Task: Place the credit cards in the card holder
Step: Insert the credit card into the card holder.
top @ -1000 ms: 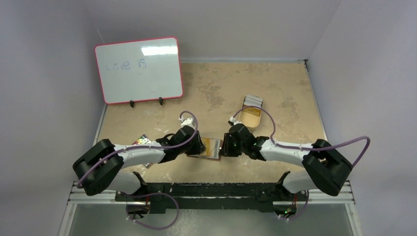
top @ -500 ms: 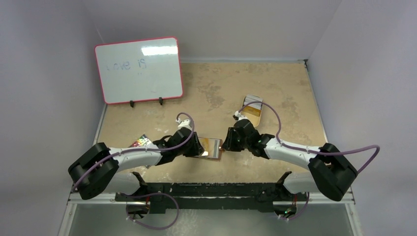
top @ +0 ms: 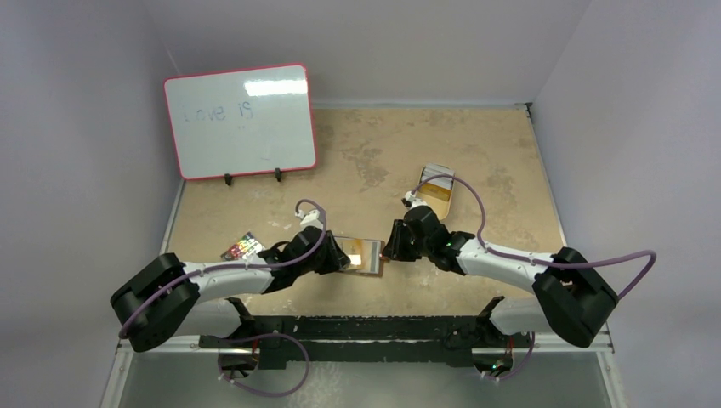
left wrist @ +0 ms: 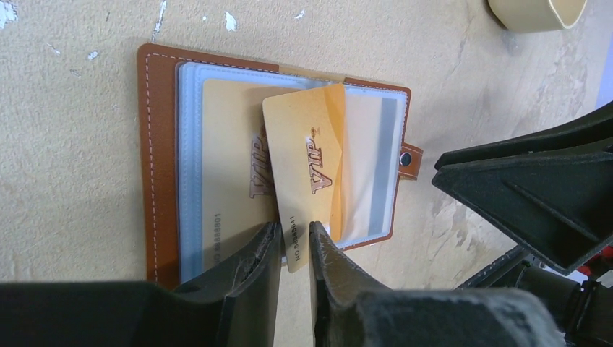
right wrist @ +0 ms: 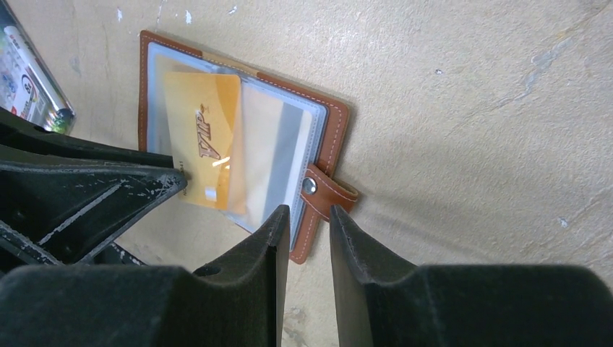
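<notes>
The card holder (top: 367, 255) lies open and flat between both grippers: brown leather (left wrist: 155, 144) with clear sleeves. One gold credit card (left wrist: 228, 159) sits inside a sleeve. A second gold credit card (left wrist: 303, 152) lies slanted, its far end in a sleeve and its near end sticking out. My left gripper (left wrist: 294, 225) hovers over that near end with its jaws a narrow gap apart, and the flat card is not pinched. My right gripper (right wrist: 311, 210) stands open over the holder's snap strap (right wrist: 325, 191), with nothing held.
A tan oval tin (top: 438, 191) stands behind the right gripper. A colourful card (top: 242, 248) lies on the table behind the left forearm. A red-framed whiteboard (top: 241, 121) stands at the back left. Grey walls close in both sides.
My left arm has drawn back a little to the left and its jaws have narrowed. The right arm shifted a second ago and has since stayed put. The holder has not moved.
</notes>
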`<action>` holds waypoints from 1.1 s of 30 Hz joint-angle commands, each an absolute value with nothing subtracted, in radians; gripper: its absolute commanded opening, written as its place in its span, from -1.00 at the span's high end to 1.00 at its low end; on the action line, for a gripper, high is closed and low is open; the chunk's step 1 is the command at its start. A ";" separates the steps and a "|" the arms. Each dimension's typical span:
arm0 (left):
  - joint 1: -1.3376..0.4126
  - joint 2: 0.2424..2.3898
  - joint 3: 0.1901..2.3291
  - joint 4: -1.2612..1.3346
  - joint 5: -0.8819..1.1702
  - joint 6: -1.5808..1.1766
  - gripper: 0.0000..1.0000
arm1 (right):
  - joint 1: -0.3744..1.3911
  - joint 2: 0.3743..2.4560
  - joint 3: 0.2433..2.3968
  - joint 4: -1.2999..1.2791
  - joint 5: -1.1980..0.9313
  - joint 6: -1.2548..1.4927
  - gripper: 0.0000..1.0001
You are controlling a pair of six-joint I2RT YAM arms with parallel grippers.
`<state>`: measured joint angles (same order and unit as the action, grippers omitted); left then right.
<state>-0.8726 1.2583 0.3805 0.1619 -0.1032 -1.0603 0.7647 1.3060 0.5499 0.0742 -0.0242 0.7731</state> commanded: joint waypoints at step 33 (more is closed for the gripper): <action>-0.807 1.320 0.467 0.113 0.043 -0.939 1.00 | 0.712 1.378 0.536 0.201 -0.086 0.721 0.42</action>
